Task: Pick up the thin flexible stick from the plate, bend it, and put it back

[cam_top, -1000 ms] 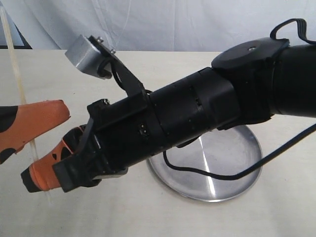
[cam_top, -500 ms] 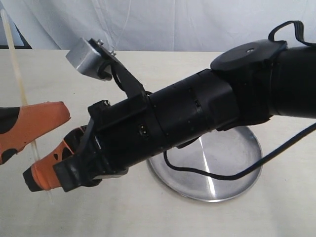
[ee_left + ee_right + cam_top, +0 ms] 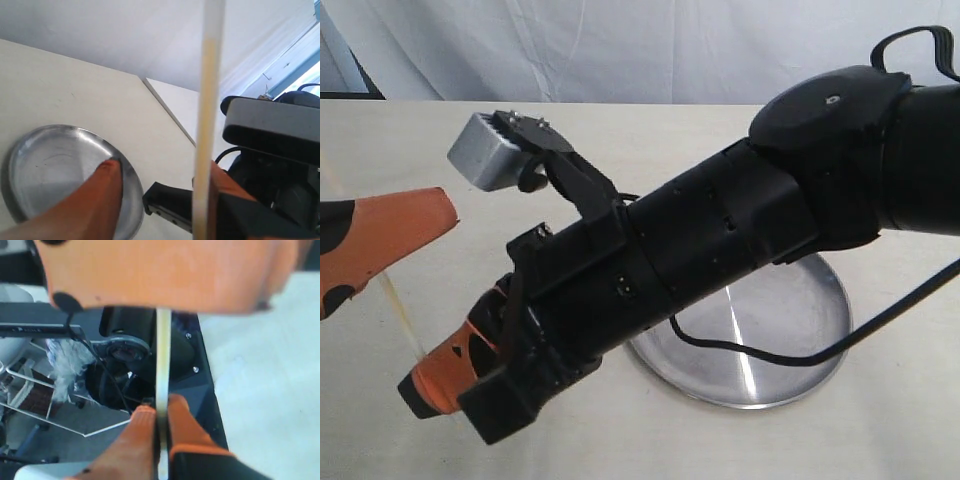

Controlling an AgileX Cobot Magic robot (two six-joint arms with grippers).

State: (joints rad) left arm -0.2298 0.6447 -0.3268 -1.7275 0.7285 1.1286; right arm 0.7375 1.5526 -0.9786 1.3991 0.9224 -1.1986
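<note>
The thin flexible stick [image 3: 402,318] hangs off the plate, at the left above the table. My right gripper [image 3: 435,375] reaches across the middle and is shut on its lower part; the right wrist view shows the stick [image 3: 163,360] pinched between both orange fingers [image 3: 142,440]. My left gripper [image 3: 380,262] sits higher on the stick. Its jaws stand wide apart in the left wrist view, and the stick [image 3: 205,125] lies along one finger [image 3: 227,192]. The silver plate [image 3: 800,330] lies on the table with nothing on it, partly hidden by the right arm.
The thick black right arm [image 3: 720,240] crosses the middle, with its grey wrist camera [image 3: 485,150] on top. A black cable [image 3: 820,350] loops over the plate. White cloth hangs behind the pale tabletop [image 3: 650,440].
The right gripper has dropped lower and shifted right, carrying the stick down with it. The stick's long upper part no longer reaches the top left corner. The left gripper barely moved.
</note>
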